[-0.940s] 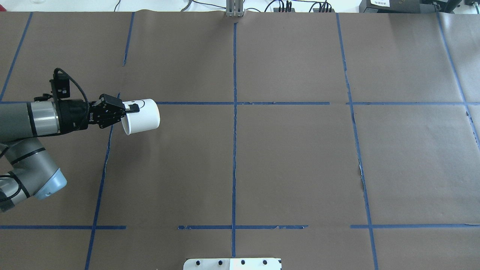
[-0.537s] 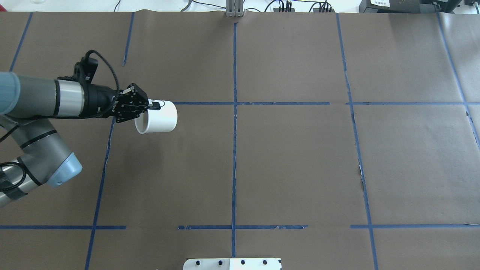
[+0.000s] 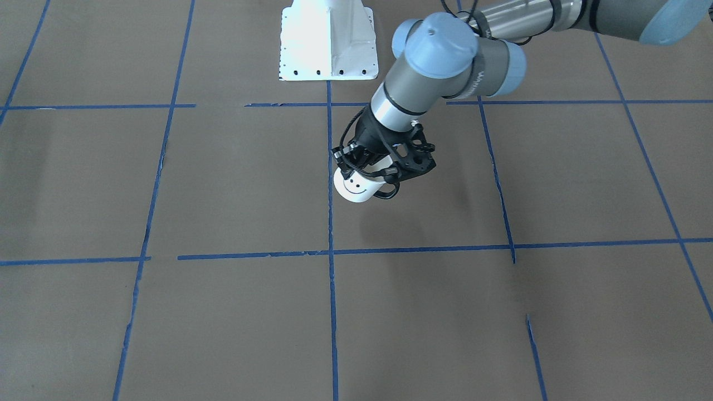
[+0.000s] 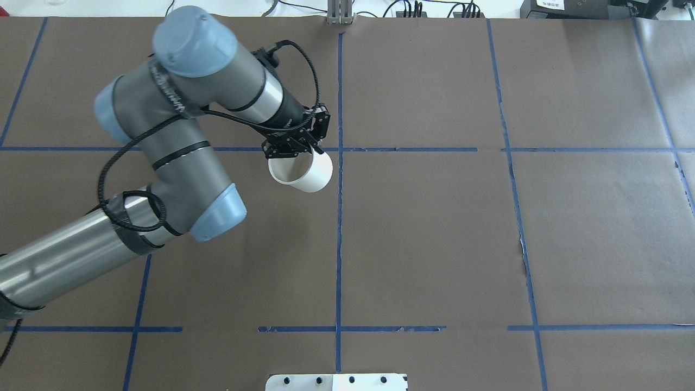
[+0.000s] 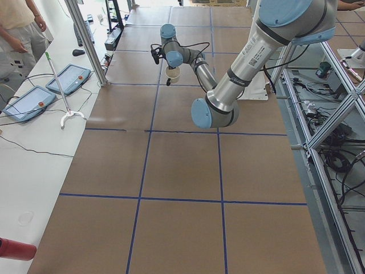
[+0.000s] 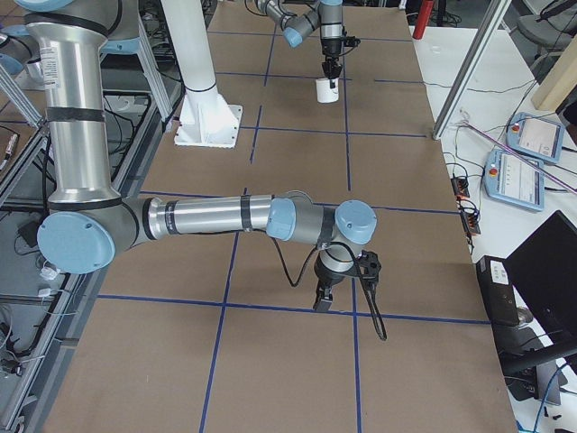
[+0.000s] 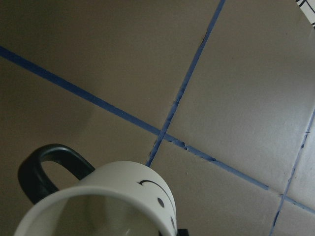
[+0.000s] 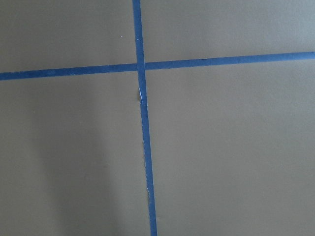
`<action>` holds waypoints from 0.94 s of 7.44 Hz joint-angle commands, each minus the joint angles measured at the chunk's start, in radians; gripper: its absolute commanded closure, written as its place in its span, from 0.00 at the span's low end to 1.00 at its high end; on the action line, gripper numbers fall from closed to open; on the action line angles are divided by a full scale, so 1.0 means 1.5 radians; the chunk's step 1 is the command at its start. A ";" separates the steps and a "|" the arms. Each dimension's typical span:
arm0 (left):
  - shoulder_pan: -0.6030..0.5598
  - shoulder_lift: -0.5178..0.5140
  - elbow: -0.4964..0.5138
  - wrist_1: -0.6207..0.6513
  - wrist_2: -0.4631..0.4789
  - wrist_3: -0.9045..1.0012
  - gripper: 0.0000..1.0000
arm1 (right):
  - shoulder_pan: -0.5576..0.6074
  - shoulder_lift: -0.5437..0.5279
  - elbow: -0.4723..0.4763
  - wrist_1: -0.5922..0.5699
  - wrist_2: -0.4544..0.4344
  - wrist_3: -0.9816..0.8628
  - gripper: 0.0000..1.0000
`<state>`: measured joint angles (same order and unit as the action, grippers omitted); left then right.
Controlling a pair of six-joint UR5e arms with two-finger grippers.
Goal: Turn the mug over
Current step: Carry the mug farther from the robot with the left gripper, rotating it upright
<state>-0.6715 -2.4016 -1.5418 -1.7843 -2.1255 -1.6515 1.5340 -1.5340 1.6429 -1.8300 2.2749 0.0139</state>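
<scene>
The white mug with a black smiley face and dark loop handle hangs tilted above the brown table, just left of the centre tape line. My left gripper is shut on its rim from above. In the front-facing view the mug shows its face and handle under the left gripper. The left wrist view shows the mug's rim, handle and face close up, with the table below. My right gripper shows only in the exterior right view, pointing down near the table; it is open.
Blue tape lines divide the brown paper table cover into squares. The white robot base plate sits at the robot's edge. Control tablets lie on the side bench, and a person stands beside it.
My left arm has swung right with the mug, from the table's left part to beside the centre line. The mug has turned from lying sideways to hanging tilted under the gripper.
</scene>
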 commanded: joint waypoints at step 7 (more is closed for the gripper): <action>0.079 -0.105 0.151 0.081 0.107 0.024 0.00 | 0.000 0.000 0.000 0.000 0.000 0.000 0.00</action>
<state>-0.5556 -2.5611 -1.3047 -1.6632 -1.9778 -1.6127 1.5340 -1.5342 1.6429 -1.8300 2.2749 0.0138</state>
